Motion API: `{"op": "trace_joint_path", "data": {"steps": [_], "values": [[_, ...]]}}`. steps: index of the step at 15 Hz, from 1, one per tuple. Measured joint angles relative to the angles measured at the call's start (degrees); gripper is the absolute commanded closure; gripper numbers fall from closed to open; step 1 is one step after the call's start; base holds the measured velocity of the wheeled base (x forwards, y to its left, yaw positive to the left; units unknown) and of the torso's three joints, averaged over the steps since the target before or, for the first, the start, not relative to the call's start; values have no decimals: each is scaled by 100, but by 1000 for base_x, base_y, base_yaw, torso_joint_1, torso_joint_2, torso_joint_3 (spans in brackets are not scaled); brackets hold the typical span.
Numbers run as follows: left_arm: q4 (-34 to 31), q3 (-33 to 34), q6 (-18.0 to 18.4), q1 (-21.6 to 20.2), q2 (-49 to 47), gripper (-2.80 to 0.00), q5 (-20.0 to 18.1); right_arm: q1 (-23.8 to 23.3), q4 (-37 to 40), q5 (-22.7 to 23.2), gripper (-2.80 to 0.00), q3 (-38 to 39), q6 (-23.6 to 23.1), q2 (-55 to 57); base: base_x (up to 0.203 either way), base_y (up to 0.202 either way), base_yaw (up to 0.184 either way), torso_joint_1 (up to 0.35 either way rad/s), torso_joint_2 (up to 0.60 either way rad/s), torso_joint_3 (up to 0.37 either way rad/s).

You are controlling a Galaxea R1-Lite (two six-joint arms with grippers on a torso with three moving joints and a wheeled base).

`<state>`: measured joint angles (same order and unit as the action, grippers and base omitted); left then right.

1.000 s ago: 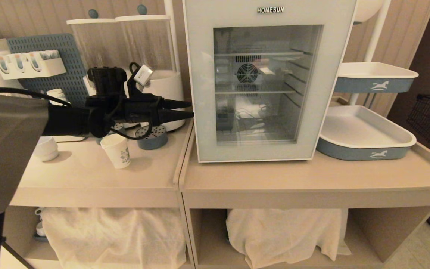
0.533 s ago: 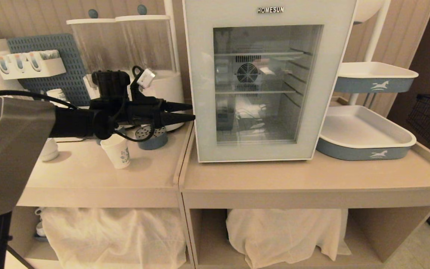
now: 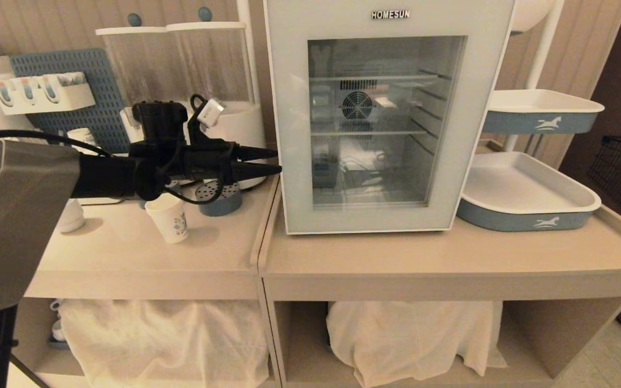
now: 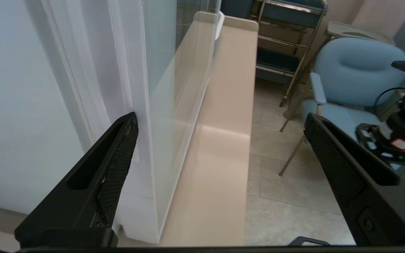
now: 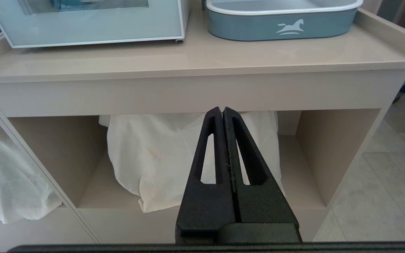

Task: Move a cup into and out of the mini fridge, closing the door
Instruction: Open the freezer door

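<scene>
Left wrist view: black left gripper [image 4: 220,121] spread wide, straddling white glass-windowed door [image 4: 160,105] edge (head view hides this); right wrist view: right gripper [image 5: 222,111] pressed together.

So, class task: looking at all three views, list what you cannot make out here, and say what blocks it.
- Door handle: head view, left hand sits at that edge; the recess is not visible.
- Fridge inside: left wrist view, the glass shows only reflections.
- Cup: head view, left arm crosses its rim; print too small to read.
- Under-counter shelves: head and right wrist views, white cloth covers them.
</scene>
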<state>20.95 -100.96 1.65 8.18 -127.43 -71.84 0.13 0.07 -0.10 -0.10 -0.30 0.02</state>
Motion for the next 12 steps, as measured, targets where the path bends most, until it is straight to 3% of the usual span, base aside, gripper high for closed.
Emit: {"op": "trace_joint_path", "data": {"steps": [12], "values": [[-31, 127, -99, 24, 34, -280, -385, 0, 11, -1, 0, 0, -2, 0, 0, 0, 0, 0, 0, 0]]}}
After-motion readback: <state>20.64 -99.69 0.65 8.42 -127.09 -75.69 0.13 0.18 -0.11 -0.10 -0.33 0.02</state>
